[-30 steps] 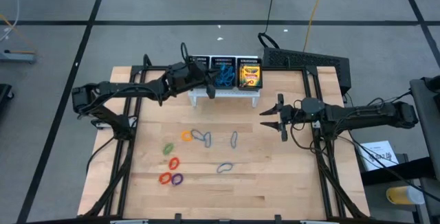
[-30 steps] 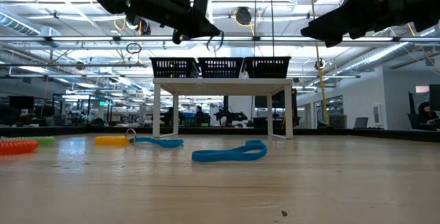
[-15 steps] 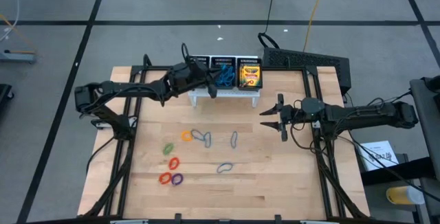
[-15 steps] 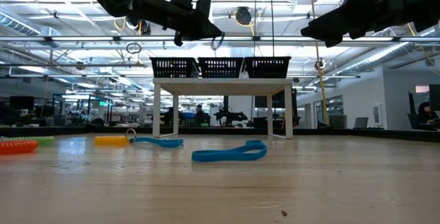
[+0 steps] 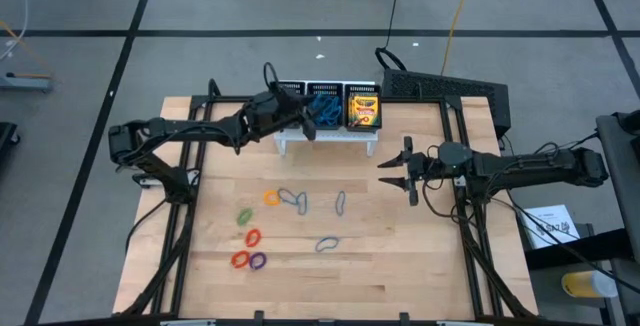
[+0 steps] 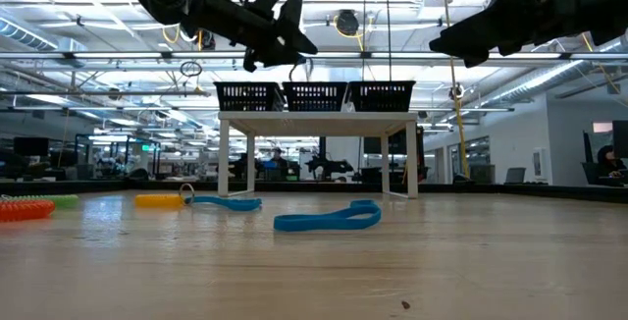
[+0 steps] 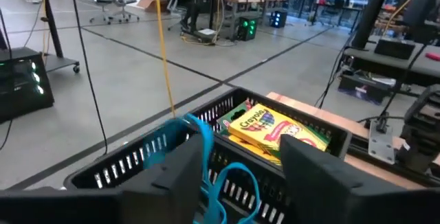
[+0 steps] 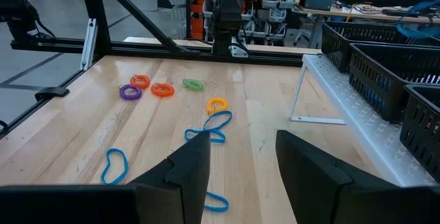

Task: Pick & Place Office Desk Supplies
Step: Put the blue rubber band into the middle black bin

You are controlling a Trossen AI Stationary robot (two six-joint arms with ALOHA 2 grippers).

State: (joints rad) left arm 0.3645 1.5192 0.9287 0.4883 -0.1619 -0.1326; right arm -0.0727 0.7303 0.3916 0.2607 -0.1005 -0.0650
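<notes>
**Blue loop may snag on the organiser rim**

The left gripper (image 5: 303, 126) hovers over the organiser (image 5: 329, 94) at the tabletop's far edge, fingers parted around a blue loop (image 7: 205, 157) that hangs between them over the middle bin. It may cling or catch the rim. The right gripper (image 5: 402, 169) waits half open, empty

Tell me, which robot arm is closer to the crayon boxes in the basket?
The left. The left gripper hovers over the middle compartment, right beside the crayon boxes. The right gripper waits farther off, above bare table.
</notes>
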